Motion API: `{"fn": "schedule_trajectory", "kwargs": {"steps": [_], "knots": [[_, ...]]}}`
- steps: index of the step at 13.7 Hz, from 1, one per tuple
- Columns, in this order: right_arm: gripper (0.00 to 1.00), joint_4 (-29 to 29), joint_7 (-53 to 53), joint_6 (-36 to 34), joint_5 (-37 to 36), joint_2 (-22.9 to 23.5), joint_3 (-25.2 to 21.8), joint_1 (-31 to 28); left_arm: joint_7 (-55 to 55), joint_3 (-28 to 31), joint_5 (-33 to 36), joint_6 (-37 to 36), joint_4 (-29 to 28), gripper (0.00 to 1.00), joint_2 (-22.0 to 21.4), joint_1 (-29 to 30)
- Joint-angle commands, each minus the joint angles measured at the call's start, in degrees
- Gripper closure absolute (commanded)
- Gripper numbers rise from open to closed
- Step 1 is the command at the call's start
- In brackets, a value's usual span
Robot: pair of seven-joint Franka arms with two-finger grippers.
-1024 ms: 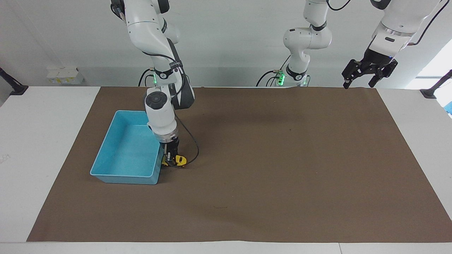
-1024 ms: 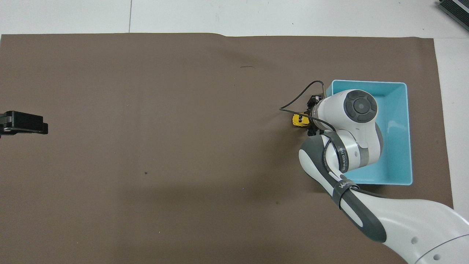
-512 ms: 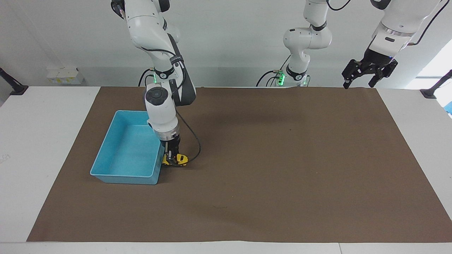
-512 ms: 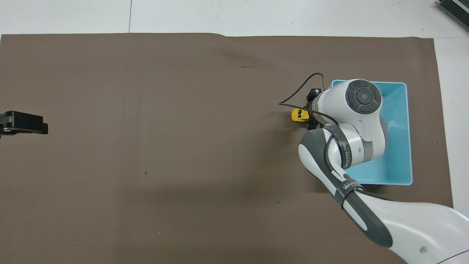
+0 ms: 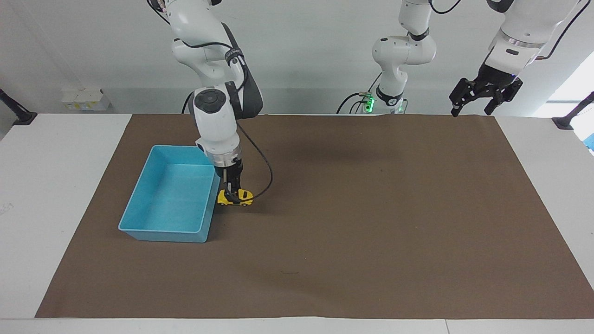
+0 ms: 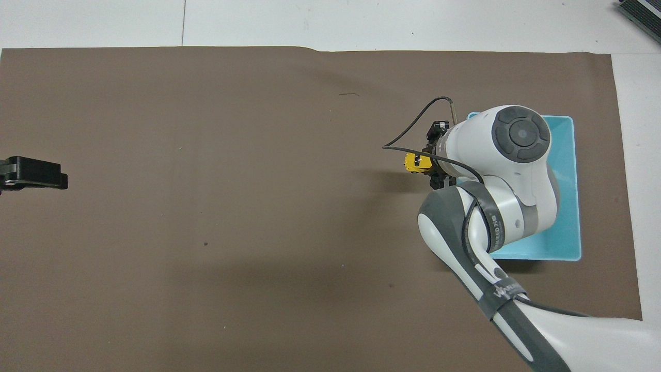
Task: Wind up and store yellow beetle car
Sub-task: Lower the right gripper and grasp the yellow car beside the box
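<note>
The yellow beetle car [image 5: 235,197] hangs a little above the brown mat, beside the light blue bin's [image 5: 139,204] wall that faces the table's middle. My right gripper [image 5: 230,192] points straight down and is shut on the car from above. In the overhead view the car [image 6: 417,162] sticks out from under the right gripper [image 6: 433,165], and the arm covers part of the bin [image 6: 568,206]. The bin holds nothing that I can see. My left gripper [image 5: 471,110] waits open and empty, high over the mat's left edge, about midway along it, and also shows in the overhead view [image 6: 32,174].
A brown mat [image 5: 352,222] covers most of the white table. A black cable [image 5: 264,178] loops out from the right wrist over the mat beside the car.
My right gripper has risen with the car, lifting it off the mat beside the bin. The left arm has not moved.
</note>
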Motion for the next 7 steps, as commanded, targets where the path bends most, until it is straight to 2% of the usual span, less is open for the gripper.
{"fn": "schedule_trajectory", "kwargs": {"steps": [1,7], "knots": [[1.00,-0.2,-4.7,-2.3,0.0,-2.7,0.2,-0.2,0.2,0.5,0.2,-1.1,0.2,0.00,-0.5,-0.5],[1.00,-0.1,-26.7,-10.6,0.1,-6.7,0.2,-0.2,0.2,0.5,0.2,-1.1,0.2,0.00,-0.5,-0.5]]}}
